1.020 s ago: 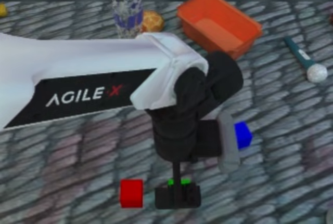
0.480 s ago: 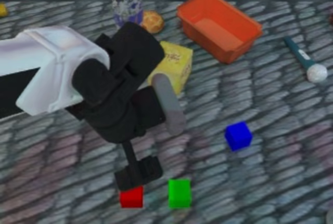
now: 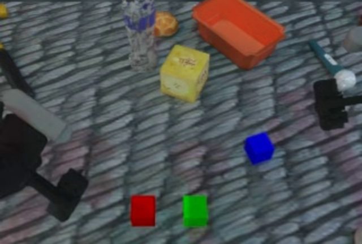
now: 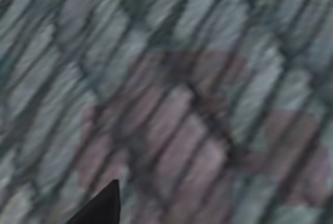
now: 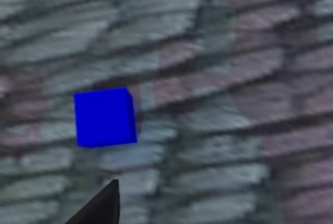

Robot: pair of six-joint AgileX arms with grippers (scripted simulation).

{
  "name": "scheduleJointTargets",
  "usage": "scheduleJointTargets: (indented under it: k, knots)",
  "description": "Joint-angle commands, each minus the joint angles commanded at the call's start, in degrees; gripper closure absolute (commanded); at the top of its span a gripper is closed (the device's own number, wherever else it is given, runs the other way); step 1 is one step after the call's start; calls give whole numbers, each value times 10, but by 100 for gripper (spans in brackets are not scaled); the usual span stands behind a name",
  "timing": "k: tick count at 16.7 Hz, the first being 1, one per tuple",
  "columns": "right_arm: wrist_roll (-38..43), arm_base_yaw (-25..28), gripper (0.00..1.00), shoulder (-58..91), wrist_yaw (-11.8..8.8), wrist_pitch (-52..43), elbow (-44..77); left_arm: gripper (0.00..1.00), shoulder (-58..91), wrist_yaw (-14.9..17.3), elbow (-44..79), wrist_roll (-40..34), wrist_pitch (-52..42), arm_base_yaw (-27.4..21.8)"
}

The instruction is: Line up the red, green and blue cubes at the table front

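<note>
The red cube [image 3: 142, 210] and the green cube [image 3: 195, 210] sit side by side near the front edge of the table [image 3: 102, 114], a small gap between them. The blue cube [image 3: 259, 148] lies apart, farther back and to the right. My left gripper [image 3: 67, 194] hangs open at the front left, well left of the red cube; its wrist view shows one dark fingertip [image 4: 106, 208] over bare table. At the right edge my right gripper [image 3: 331, 112] is open, right of the blue cube [image 5: 104, 117], which lies ahead of its fingertip [image 5: 106, 206].
A pale yellow printed block [image 3: 184, 73] stands mid-table. Behind it are a clear bottle [image 3: 139, 23], an orange round object [image 3: 166, 23] and an orange bin [image 3: 263, 48]. A teal-handled tool with a white head [image 3: 331, 65] lies at the back right, just behind my right gripper.
My left arm has pulled away from the cubes to the front left, leaving the green cube on the table beside the red one. My right gripper has come into view at the right edge.
</note>
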Motion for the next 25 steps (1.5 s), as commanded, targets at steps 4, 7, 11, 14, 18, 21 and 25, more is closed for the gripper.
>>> scheduleJointTargets:
  k: [4,7,11,14,18,21,25]
  knots:
    - [19,53,0,224,-1,-112,155,0,-220,1,-155,-73,104,99]
    - [29,86,0,344,-1,-175,256,0,-359,1,-234,-120,181,160]
    - [38,114,0,446,2,-224,346,0,-468,2,-281,-161,261,208]
    - [40,119,0,467,3,-233,364,0,-489,2,-286,-170,280,218]
    - [40,116,0,466,2,-231,363,0,-489,2,-286,-170,280,218]
    - [39,118,0,477,3,-208,347,0,-489,2,-286,-170,280,218]
    - [41,119,0,518,3,-113,302,0,-489,2,-286,-170,280,218]
